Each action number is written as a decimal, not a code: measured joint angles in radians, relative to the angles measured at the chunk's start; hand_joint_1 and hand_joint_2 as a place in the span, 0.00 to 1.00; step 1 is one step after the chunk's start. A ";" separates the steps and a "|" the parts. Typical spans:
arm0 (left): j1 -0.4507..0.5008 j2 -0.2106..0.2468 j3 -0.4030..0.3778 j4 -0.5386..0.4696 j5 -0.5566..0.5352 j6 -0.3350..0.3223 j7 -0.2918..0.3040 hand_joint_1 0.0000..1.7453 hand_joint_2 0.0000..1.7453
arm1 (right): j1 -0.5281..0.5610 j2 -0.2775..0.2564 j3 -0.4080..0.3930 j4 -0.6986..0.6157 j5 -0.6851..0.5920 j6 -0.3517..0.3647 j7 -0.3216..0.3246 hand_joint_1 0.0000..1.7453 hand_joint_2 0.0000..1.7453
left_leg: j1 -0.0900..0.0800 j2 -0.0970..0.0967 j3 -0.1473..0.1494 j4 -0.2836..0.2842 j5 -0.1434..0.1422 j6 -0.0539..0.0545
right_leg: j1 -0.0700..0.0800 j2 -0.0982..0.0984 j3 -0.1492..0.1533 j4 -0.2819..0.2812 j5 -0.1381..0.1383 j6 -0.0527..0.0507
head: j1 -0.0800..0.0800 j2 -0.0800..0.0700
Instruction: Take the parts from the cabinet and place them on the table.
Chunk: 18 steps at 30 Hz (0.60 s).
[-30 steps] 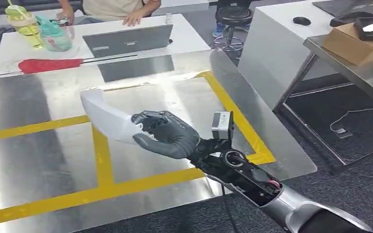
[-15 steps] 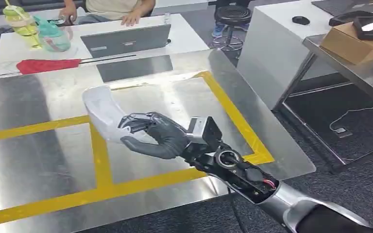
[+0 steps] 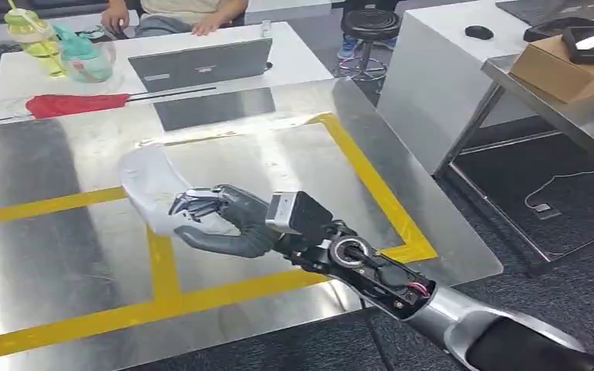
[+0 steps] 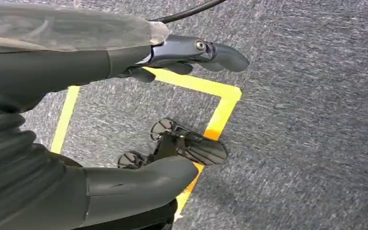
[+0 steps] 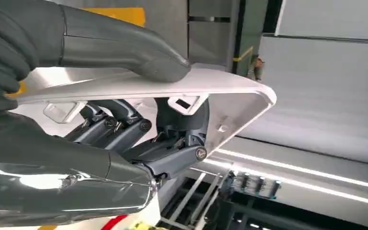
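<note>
Since a second ago my right hand has swung leftward and lower over the surface, carrying the white part with it, and the wrist has rolled so the wrist camera now faces up. Closest to me, my left hand hangs over the carpeted floor, thumb and fingers apart, holding nothing. My right hand grips the white part: in the right wrist view the thumb presses on its curved outer face while the fingers hook up into its ribbed underside. The part sticks out beyond the fingertips, over the yellow tape line and the steel, though I cannot tell if it touches yet or how high it is. My worry is the release: if the fingers snag on the inner clips as I let go, the part could drag or flip. Farther off beyond the hand sit a laptop and a red duster.
</note>
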 joint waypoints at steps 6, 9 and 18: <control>0.000 -0.001 0.000 0.000 0.000 0.000 -0.001 0.00 1.00 | -0.010 0.002 0.019 0.020 0.000 -0.012 -0.027 1.00 1.00 | 0.000 0.000 0.000 0.000 0.000 0.000 | 0.000 0.000 0.000 0.000 0.000 0.000 | -0.001 0.000; -0.001 -0.002 0.000 0.000 0.000 0.000 -0.003 0.00 1.00 | -0.015 0.009 0.027 0.028 -0.001 -0.013 -0.042 1.00 1.00 | 0.006 0.003 0.025 -0.038 0.010 0.023 | -0.003 -0.002 0.010 -0.002 -0.004 0.010 | -0.002 0.000; 0.000 -0.006 0.000 0.000 -0.001 -0.002 -0.004 0.00 1.00 | -0.015 0.011 0.047 0.050 -0.010 -0.010 -0.052 1.00 1.00 | 0.026 -0.009 0.033 -0.014 -0.008 -0.005 | -0.034 -0.001 -0.042 0.040 0.032 0.040 | 0.019 0.000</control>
